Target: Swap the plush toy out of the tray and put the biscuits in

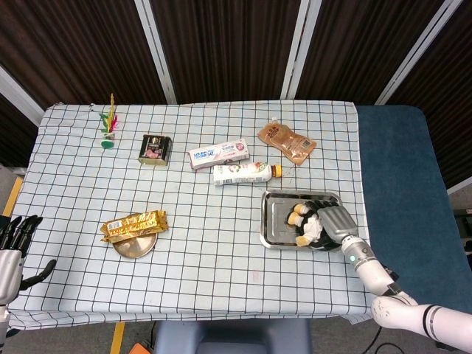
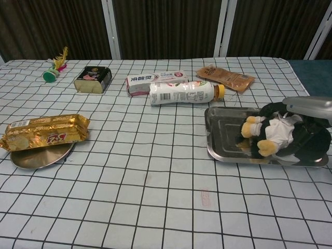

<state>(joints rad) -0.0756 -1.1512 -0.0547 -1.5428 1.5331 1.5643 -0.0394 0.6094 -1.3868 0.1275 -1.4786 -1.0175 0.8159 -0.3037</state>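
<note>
Checkered table (image 1: 221,221): right hand (image 1: 335,221) grips plush toy (image 2: 277,136) in tray (image 2: 223,142); biscuits (image 1: 134,225) rest on plate (image 1: 134,247).

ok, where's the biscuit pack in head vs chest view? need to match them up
Head view: the biscuit pack lies lower left of the table's centre, resting on the round metal dish.
Chest view: the biscuit pack is at the left edge, mid-height, on the same round metal dish.
Shared landmark: the steel tray holding the plush toy, far right of the pack in both.
</note>
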